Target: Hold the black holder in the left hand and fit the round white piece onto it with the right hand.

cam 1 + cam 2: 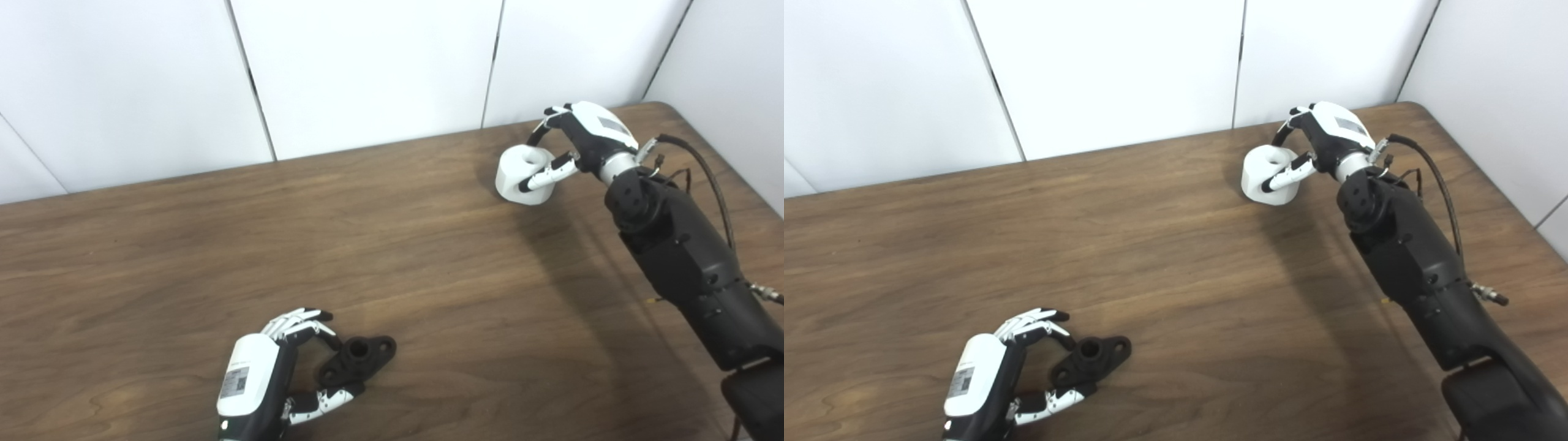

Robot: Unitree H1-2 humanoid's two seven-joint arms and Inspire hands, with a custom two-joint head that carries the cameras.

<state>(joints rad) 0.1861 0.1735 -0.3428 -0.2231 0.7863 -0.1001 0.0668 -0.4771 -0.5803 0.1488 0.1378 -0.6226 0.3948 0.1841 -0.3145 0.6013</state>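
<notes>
The black holder (358, 358) lies flat on the wooden table (429, 275) near the front edge, a flanged piece with a round hub. My left hand (275, 367) is curled around its near end, with the thumb (324, 401) touching that end and the fingers (303, 324) bent over the other side. At the back right, the round white piece (523, 174) with a centre hole rests on the table. My right hand (579, 144) grips it, thumb across its front face and fingers hooked behind it.
White wall panels (367, 73) stand close behind the table's back edge and along its right side. The right forearm (680, 257) with its cable stretches over the table's right part. Bare wood separates the two hands.
</notes>
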